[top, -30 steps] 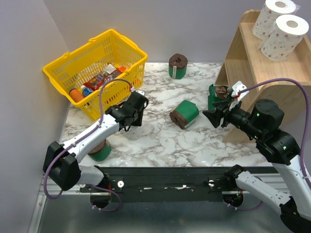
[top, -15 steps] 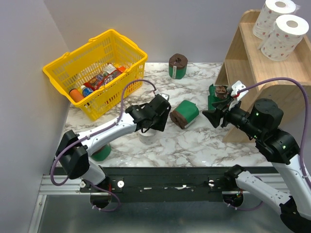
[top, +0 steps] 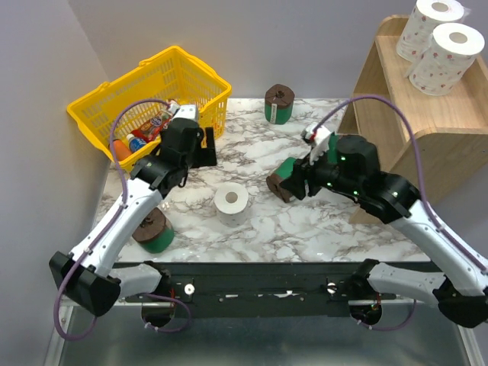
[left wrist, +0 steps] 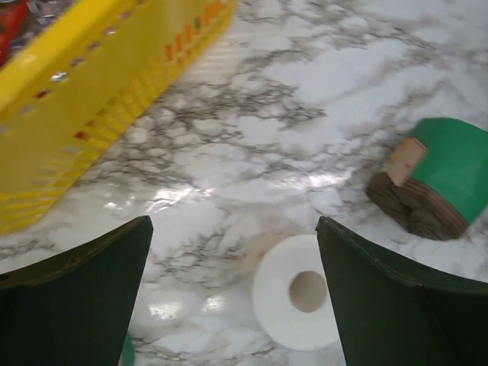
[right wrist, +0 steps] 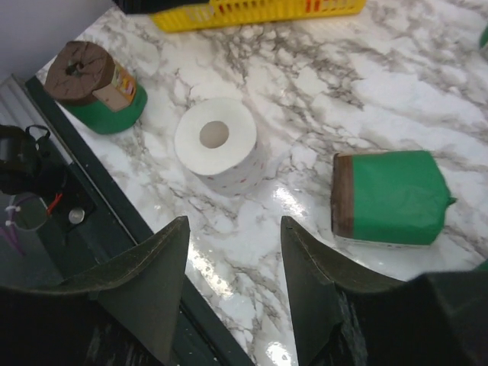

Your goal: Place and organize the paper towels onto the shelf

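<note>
One white paper towel roll [top: 230, 202] stands on end in the middle of the marble table, free of both grippers. It also shows in the left wrist view as roll [left wrist: 300, 293] and in the right wrist view as roll [right wrist: 217, 145]. Two more white rolls [top: 441, 38] stand on top of the wooden shelf [top: 415, 114]. My left gripper [top: 204, 151] hangs open by the basket, above and behind the free roll, its jaws [left wrist: 232, 297] wide and empty. My right gripper [top: 293, 183] is open and empty [right wrist: 233, 225], over a green roll lying on its side [right wrist: 389, 197].
A yellow basket [top: 126, 95] with groceries sits at the back left. A green roll [top: 280, 104] stands at the back centre, and another [top: 154, 229] stands near the front left under my left arm. The table's front edge and a black rail [top: 259, 286] lie just below.
My left gripper opened, let go of the white roll on the table and drew back toward the basket. My right arm swung left from the shelf to the lying green roll.
</note>
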Controlling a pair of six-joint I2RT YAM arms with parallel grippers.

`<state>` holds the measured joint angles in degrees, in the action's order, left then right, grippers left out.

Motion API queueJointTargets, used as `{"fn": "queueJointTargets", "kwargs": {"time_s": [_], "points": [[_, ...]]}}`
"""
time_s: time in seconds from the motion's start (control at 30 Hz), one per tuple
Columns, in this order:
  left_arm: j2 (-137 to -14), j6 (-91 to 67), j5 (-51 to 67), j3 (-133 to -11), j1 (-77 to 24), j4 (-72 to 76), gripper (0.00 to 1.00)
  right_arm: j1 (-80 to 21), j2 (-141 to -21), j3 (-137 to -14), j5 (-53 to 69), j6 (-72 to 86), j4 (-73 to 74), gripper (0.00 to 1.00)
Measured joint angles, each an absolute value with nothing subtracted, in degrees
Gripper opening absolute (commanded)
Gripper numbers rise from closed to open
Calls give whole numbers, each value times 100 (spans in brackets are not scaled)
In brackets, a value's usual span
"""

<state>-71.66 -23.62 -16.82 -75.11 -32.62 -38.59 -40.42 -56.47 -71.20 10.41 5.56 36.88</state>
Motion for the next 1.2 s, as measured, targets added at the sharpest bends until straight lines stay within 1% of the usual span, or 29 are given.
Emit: {"fn": "queueJointTargets", "kwargs": {"time_s": [0.07, 0.17, 0.27, 0.4, 0.6, 0.83, 1.2], "points": [[-6825, -2257, -1909, -7109, -2790, -3758, 99, -4440, -6097, -7229, 893, 666, 3673, 60], [-6340, -2106, -2377, -6486, -2471, -3638, 99, -4906, -6849, -7437, 628, 867, 3614, 60], [-5854, -1955, -2842, -5859, -2368, -3483, 99, -5277, -7553, -7658, 405, 1100, 3557, 62], [-5352, -1848, -3284, -5334, -2362, -3347, 99, -5693, -8239, -7896, 86, 1352, 3376, 63], [-4582, -1844, -3852, -5231, -2364, -3144, 99, -6193, -9365, -8571, -272, 1673, 3177, 64], [-3806, -1870, -4477, -5144, -2364, -3006, 99, -6361, -10245, -8912, -790, 1855, 3140, 67], [-3758, -1868, -4600, -5096, -2364, -2961, 99, -6381, -10801, -9105, -1190, 1750, 3181, 68]]}}
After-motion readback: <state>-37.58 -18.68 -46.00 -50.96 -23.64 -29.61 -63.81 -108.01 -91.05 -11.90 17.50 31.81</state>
